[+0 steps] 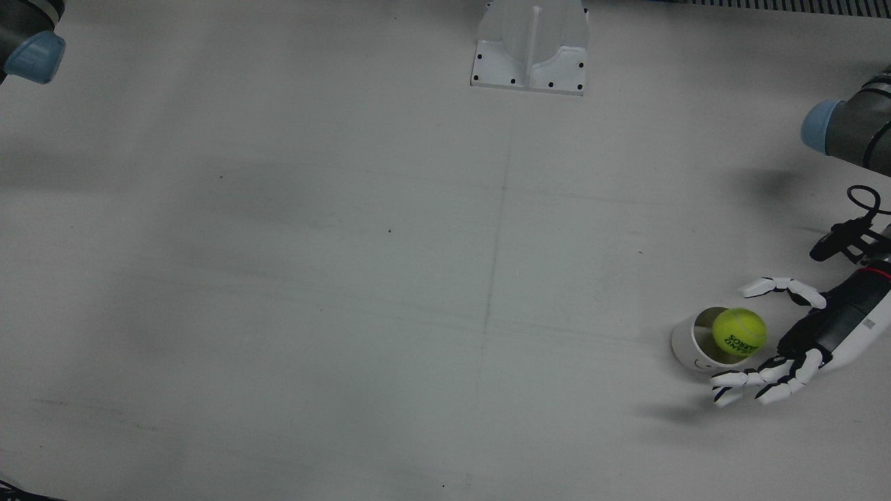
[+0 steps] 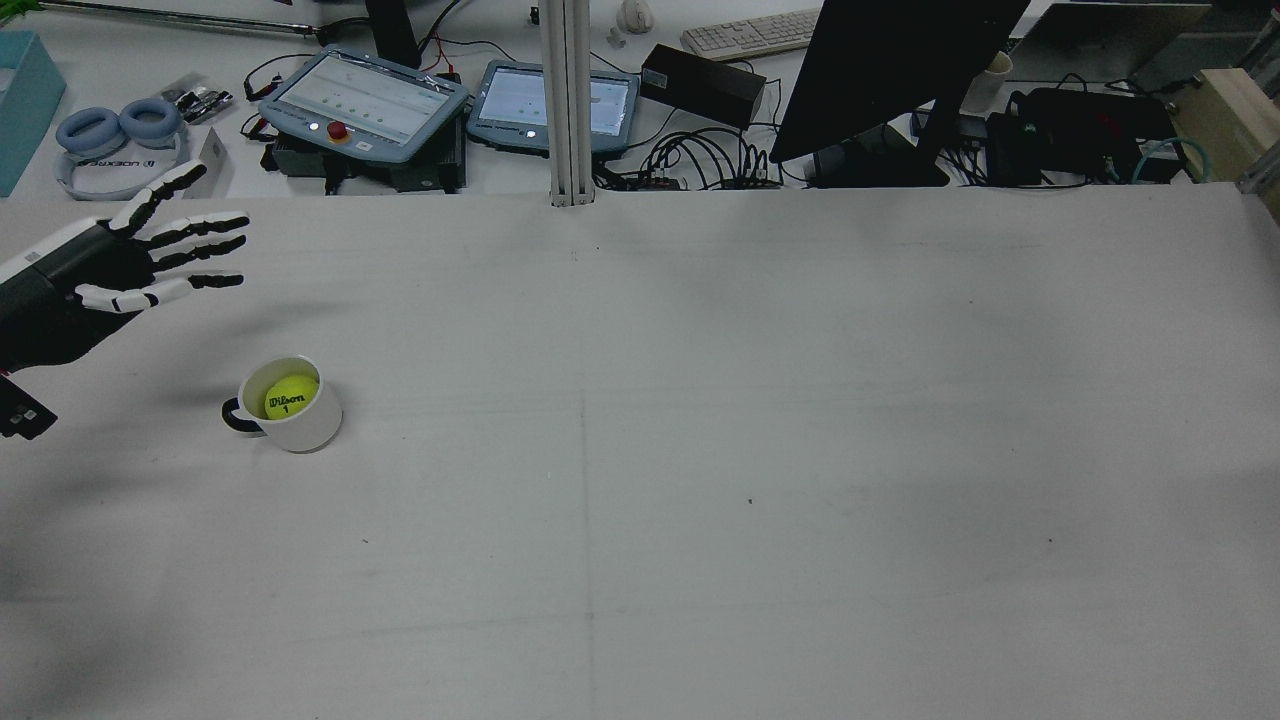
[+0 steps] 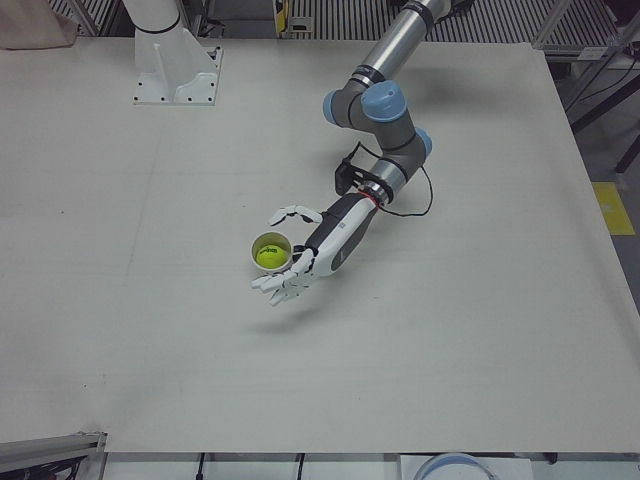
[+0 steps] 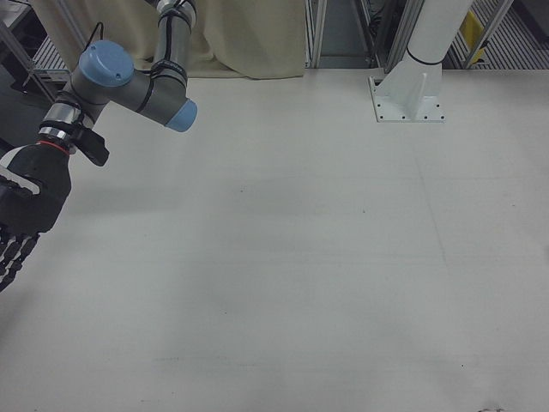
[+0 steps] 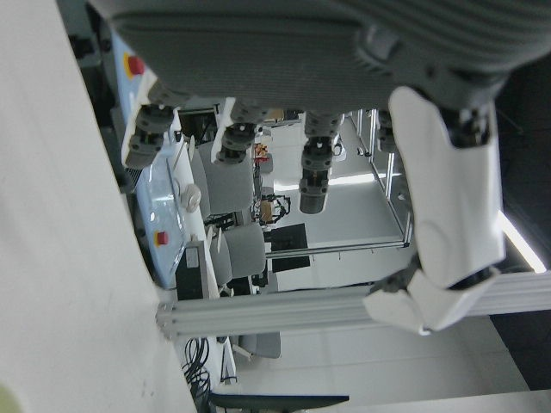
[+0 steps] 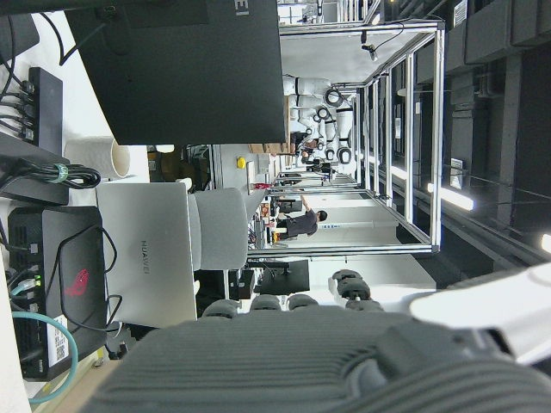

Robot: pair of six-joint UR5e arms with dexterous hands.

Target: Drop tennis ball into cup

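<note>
A yellow-green tennis ball (image 1: 739,330) lies inside a white cup (image 1: 688,346) with a dark handle, well in from the table's edge on the robot's left side. The rear view shows the ball (image 2: 290,396) sitting low in the cup (image 2: 305,428); the left-front view shows the ball (image 3: 268,256) in the cup (image 3: 252,246) too. My left hand (image 1: 800,341) is open and empty, fingers spread, raised beside and slightly over the cup, not touching it (image 2: 130,260) (image 3: 312,250) (image 5: 301,52). My right hand (image 4: 26,206) hangs empty far to the other side, fingers extended (image 6: 284,361).
A white arm pedestal (image 1: 530,49) stands at the table's robot side. The right arm's elbow (image 1: 31,49) is at the far corner. Beyond the table's operator edge are teach pendants (image 2: 365,105), headphones (image 2: 115,135), a monitor (image 2: 880,80) and an aluminium post (image 2: 565,100).
</note>
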